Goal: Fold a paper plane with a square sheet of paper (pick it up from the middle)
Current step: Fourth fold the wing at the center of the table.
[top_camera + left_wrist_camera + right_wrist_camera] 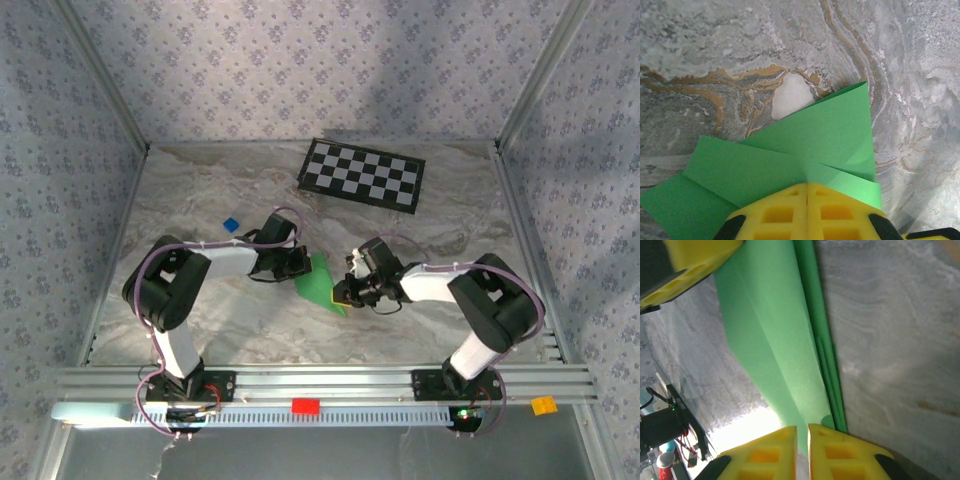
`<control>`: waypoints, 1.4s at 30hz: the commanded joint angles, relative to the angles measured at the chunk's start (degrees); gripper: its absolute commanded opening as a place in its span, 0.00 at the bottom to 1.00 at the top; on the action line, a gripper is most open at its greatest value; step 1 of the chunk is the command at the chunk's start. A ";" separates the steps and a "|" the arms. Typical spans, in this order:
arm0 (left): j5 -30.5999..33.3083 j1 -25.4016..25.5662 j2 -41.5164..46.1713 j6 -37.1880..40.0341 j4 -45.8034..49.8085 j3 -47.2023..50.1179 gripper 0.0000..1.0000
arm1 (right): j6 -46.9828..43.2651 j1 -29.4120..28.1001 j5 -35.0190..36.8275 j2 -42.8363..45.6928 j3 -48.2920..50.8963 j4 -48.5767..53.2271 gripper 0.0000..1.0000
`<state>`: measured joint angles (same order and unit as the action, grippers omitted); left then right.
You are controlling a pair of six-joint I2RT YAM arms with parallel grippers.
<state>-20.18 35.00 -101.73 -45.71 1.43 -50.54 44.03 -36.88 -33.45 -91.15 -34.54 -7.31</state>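
Note:
The bright green sheet of paper (pixel 322 283) is folded into a slim, pointed paper plane shape with layered flaps and lies low over the marble table between the two arms. My left gripper (pixel 300 263) is shut on its upper left end. In the left wrist view the yellow jaws (pixel 807 185) are pressed together on the paper (pixel 830 130), whose folds fan out ahead. My right gripper (pixel 340 293) is at the paper's lower right end. Its yellow jaws (pixel 802 427) stand a narrow gap apart, with the paper's edge (pixel 775 330) running into that gap. The left gripper's finger (pixel 695 260) shows at the paper's far end.
A black-and-white checkerboard (pixel 362 173) lies at the back of the table. A tiny blue block (pixel 231 225) sits left of the left gripper. A red block (pixel 305 406) and an orange block (pixel 543 405) rest on the front rail. Patterned walls enclose the table.

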 commanded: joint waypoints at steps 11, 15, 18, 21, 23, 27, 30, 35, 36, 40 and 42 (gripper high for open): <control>1.55 0.11 -0.20 -0.85 1.47 1.51 0.00 | 5.10 -1.28 5.17 10.04 4.25 9.09 0.31; 1.46 0.13 -0.22 -0.95 1.47 1.50 0.00 | 6.86 -1.85 5.33 10.04 5.59 9.14 0.31; 1.46 0.06 -0.04 -1.06 1.34 1.59 0.00 | 7.81 -2.23 4.19 10.09 6.28 8.15 0.29; 1.33 0.07 -0.04 -1.13 1.42 1.59 0.00 | 8.17 -2.71 4.81 10.30 6.25 9.37 0.29; 1.38 0.08 -0.04 -1.20 1.38 1.65 0.00 | 8.60 -2.71 5.05 10.33 6.34 9.75 0.29; 1.38 0.13 -0.13 -1.45 1.21 1.63 0.00 | 9.61 -2.89 6.16 10.33 6.44 10.93 0.29; 1.38 0.10 -0.30 -1.49 1.29 1.59 0.00 | 10.72 -2.71 6.57 9.83 6.34 11.24 0.28; 1.46 -0.02 -0.99 -1.88 2.43 1.06 0.00 | 13.21 -2.73 6.26 8.98 5.74 11.13 0.25; 1.46 -0.02 -1.06 -2.05 2.44 1.07 0.00 | 14.28 -2.75 6.55 9.21 6.03 10.68 0.25; 1.46 -0.22 -1.44 -2.93 2.38 1.60 0.00 | 16.25 -2.41 6.15 9.22 6.40 10.74 0.25; 1.46 -0.54 -1.62 -3.15 2.57 1.94 0.00 | 16.35 -2.20 7.21 10.21 6.51 11.92 0.24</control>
<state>-20.18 34.85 -101.69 -48.07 0.64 -50.19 58.11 -39.40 -28.14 -81.62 -28.75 1.15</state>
